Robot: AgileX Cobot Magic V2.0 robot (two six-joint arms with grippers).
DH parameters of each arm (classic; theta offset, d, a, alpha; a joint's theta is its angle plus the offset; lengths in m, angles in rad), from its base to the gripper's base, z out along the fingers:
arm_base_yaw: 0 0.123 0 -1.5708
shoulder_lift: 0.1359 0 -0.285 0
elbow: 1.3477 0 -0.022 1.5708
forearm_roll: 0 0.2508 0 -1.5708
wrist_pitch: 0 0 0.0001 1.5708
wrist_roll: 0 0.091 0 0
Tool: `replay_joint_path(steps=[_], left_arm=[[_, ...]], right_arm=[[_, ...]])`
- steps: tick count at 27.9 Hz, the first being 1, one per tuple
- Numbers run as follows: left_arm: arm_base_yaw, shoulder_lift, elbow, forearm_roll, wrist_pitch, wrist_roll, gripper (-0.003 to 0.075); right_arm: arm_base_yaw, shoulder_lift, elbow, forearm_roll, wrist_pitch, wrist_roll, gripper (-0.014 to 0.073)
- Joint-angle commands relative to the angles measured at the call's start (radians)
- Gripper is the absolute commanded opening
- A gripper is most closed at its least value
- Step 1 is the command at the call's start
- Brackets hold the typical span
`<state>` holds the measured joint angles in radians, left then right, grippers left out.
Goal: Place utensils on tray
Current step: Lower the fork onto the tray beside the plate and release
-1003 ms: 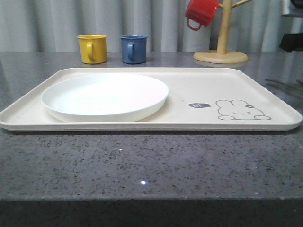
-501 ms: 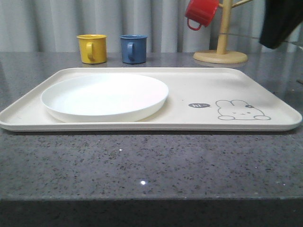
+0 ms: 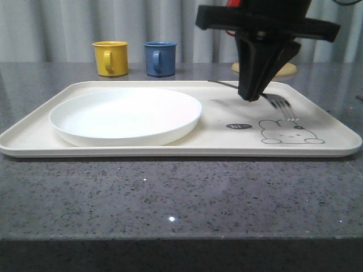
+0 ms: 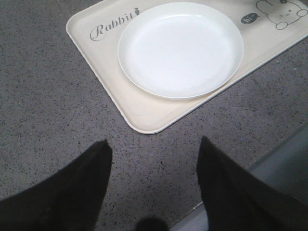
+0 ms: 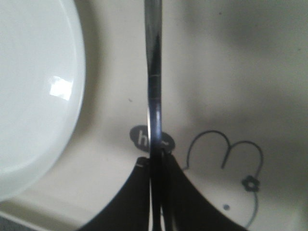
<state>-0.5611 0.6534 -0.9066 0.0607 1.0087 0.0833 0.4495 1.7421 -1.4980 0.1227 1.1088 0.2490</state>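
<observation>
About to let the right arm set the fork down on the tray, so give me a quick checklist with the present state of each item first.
1. Fork held in the right claw: ok, clamped shut on the handle in the right wrist view.
2. Fork over the tray: ok, it hangs above the rabbit drawing.
3. Drop spot free of other things: ok, bare tray surface below, beside the plate.
4. Fork clear of the plate: ok, apart from its rim in the right wrist view.
5. Fork touching the tray yet: cannot tell.
6. Left claw out of the way: ok, open over the counter outside the tray's corner.
</observation>
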Motion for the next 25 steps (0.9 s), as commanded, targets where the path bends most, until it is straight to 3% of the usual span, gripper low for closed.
replay_joint_path(steps=[1,16,25], left_arm=[[-0.008,0.001,-0.028,0.002,-0.062,-0.010,0.0388],[-0.008,0.001,-0.028,0.002,-0.064,-0.010,0.0388],[-0.008,0.001,-0.028,0.002,-0.064,-0.010,0.0388]], right_arm=[[0.000,-0.018,-0.033,-0.018,-0.083,0.148,0.0013],[0.000,0.010,-0.033,0.036,-0.228,0.185,0.0015],[0.000,0.043,-0.033,0.041,-0.232,0.185,0.0017]])
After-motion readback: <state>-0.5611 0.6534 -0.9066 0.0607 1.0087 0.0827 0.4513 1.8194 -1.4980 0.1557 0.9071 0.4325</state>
